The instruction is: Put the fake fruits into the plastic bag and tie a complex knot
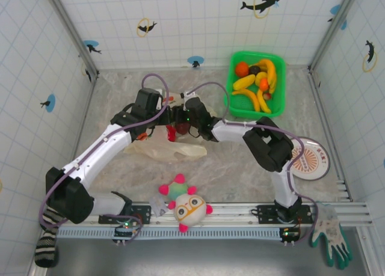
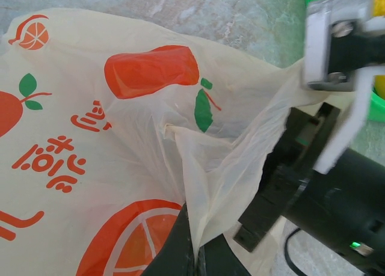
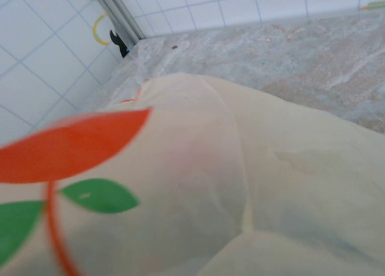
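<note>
The bag (image 1: 165, 148) lies crumpled at the middle of the tabletop (image 1: 240, 174), and both arms reach in over its 12 o'clock edge. The left jaws are together on a fold of the thin film at that edge. They probably pinch the rim so that the mouth stands up and open instead of slumping flat. The right jaws sit just beside that pinch, at its 3 o'clock in the left wrist view, pressed close against the film. I cannot tell whether they are apart or together. A red lump (image 1: 171, 132) shows just under the two wrists at the bag's edge. It is likely a fruit going in, though I cannot tell whether it is inside yet. The other fruits (image 1: 258, 83) lie heaped in the basket (image 1: 231, 86) at 1 o'clock, well apart from the bag, so most of the loading and all of the tying look still ahead.
</note>
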{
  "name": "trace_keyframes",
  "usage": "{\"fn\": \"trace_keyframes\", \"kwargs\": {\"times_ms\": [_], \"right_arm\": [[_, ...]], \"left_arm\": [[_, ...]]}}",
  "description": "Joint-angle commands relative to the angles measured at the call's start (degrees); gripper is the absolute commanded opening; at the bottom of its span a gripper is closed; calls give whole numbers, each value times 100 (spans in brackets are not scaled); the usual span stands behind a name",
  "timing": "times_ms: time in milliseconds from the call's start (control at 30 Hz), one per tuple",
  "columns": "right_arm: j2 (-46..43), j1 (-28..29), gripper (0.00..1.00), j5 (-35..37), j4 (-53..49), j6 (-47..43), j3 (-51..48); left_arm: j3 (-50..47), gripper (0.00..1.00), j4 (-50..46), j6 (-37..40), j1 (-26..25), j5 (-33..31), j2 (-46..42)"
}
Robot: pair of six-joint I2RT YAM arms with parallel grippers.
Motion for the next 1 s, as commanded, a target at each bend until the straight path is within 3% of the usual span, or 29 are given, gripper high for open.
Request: {"fn": "trace_keyframes", "kwargs": {"times_ms": [0, 367, 733, 967], "right_arm": [[-499, 19, 72, -83, 109, -53, -273], [-1253, 243, 84, -280, -25, 20, -988], [-2168, 314, 86, -860, -988, 330, -1230], [-2989, 310, 86, -675, -1941, 191, -1471]], "left_arm": [[-64, 0, -46, 5, 50, -95, -5], [-92, 0, -54, -18, 49, -108, 8], [-92, 0, -18, -36, 50, -86, 14], [-116, 0, -6, -22, 51, -98, -14]]}}
